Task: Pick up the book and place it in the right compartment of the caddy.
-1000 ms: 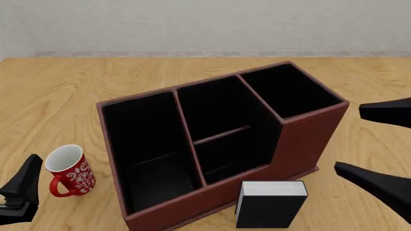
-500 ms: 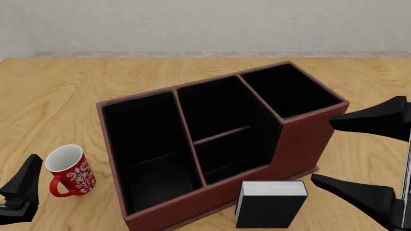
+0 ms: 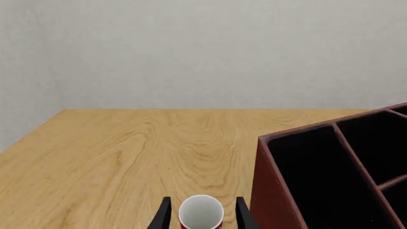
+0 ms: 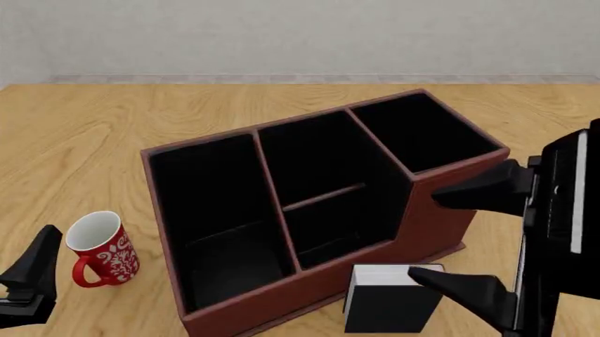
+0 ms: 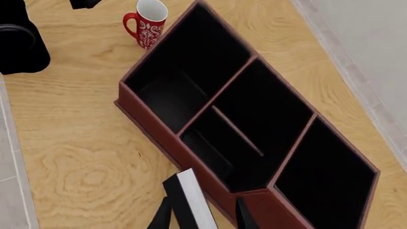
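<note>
The book (image 4: 389, 309) stands upright on the worktop (image 4: 103, 133) just in front of the caddy (image 4: 440, 210), near the base of its front wall below the step between the middle section and the right compartment (image 4: 422, 133). Its white page edge faces up and its black cover faces the camera; in the front view the long run of that top edge goes left to right, roughly along the caddy's front.

The right end effector (image 4: 450, 239) is the nearer one by far. It comes in from the right with its jaws spread wide and nothing between them: one finger reaches across the caddy's front wall, the other points at the top right corner of the book and overlaps it in the front view. Whether that finger touches the book cannot be told. In the right wrist view the white page edge lies between the two fingertips, closer to one of them, so the book sits straight ahead of the right end effector (image 5: 198, 210), slightly off centre.

The left end effector (image 4: 28, 281) rests low at the left, well apart from the book, with the red mug (image 4: 98, 246) just beyond it. The left wrist view shows its jaws apart, with the mug's rim seen in the gap between its fingertips.
</note>
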